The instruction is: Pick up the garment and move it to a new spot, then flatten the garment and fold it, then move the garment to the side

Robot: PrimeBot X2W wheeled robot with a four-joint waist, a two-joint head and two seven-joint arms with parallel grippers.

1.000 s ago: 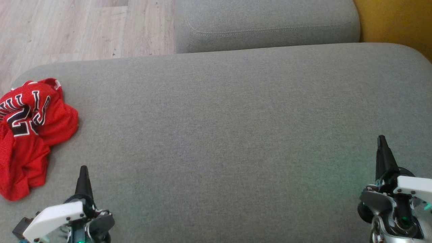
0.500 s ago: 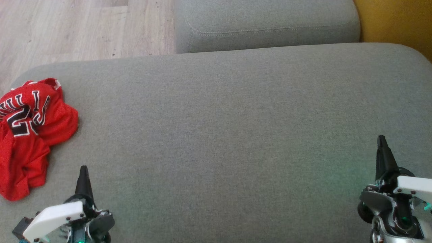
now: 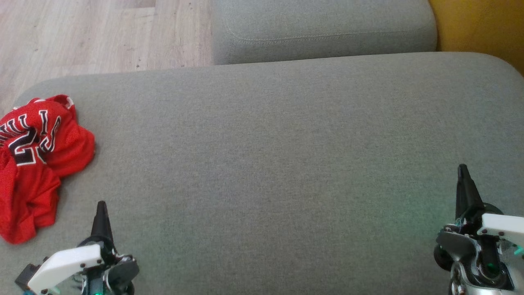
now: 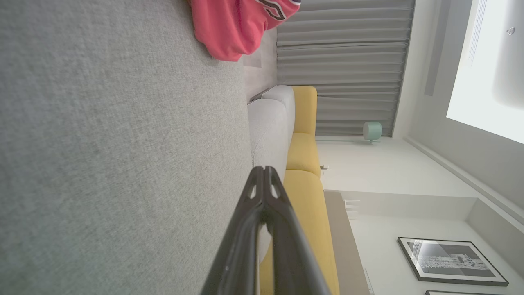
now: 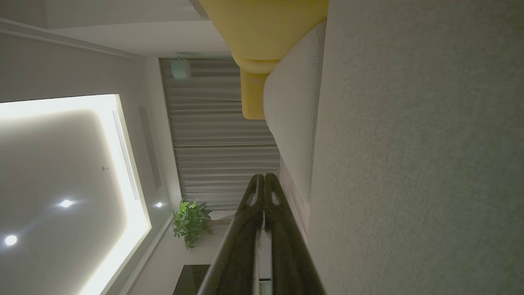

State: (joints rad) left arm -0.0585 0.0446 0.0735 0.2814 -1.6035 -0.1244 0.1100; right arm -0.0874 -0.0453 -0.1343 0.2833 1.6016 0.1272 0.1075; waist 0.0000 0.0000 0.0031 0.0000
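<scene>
The red basketball jersey lies crumpled on the large grey seat cushion, at about 9 o'clock in the head view, close to the cushion's left edge. Black and white letters and digits show on its upper folds, but they are too creased to read. The left gripper is at 7 o'clock, its two dark fingers pressed together into one point. It grasps nothing and is near the lower part of the jersey, not touching it. The right gripper is at 4 o'clock, also clenched and empty, well apart from the jersey. Both point toward 12 o'clock over the cushion fabric. In the left wrist view the jersey appears at 12 o'clock. In the head view a second grey cushion is at 12 o'clock, pale wooden floor at 11 o'clock, and yellow upholstery at 1 o'clock.
</scene>
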